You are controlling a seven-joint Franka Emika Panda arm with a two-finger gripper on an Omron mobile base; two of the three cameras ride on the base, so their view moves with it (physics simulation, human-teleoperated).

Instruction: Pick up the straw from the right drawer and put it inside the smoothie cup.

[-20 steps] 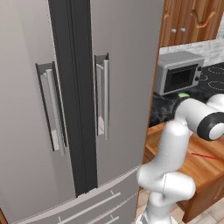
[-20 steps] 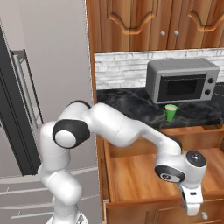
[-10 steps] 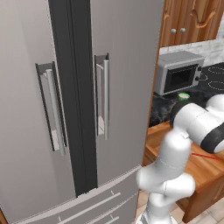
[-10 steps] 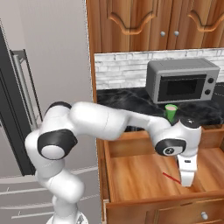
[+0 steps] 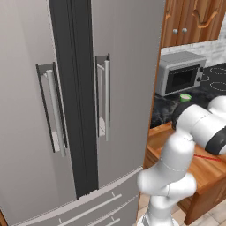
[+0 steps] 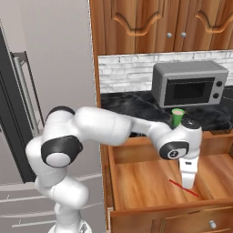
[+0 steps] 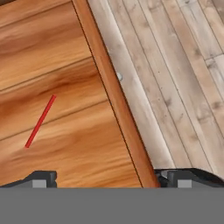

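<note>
right base view: gripper (image 6: 188, 185) hanging over the open drawer (image 6: 150, 182).
fingers standing apart and empty, pointing down beside the straw (image 6: 184, 188) to grab it; cup (image 6: 177, 117) waiting on the far counter.

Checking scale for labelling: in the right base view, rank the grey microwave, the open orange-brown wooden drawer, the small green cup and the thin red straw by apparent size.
1. The open orange-brown wooden drawer, nearest the camera, which inflates it.
2. The grey microwave.
3. The small green cup.
4. The thin red straw: longer than the cup is tall, but far slimmer.

Bright even rendered light, faint shadows, slightly soft
</note>
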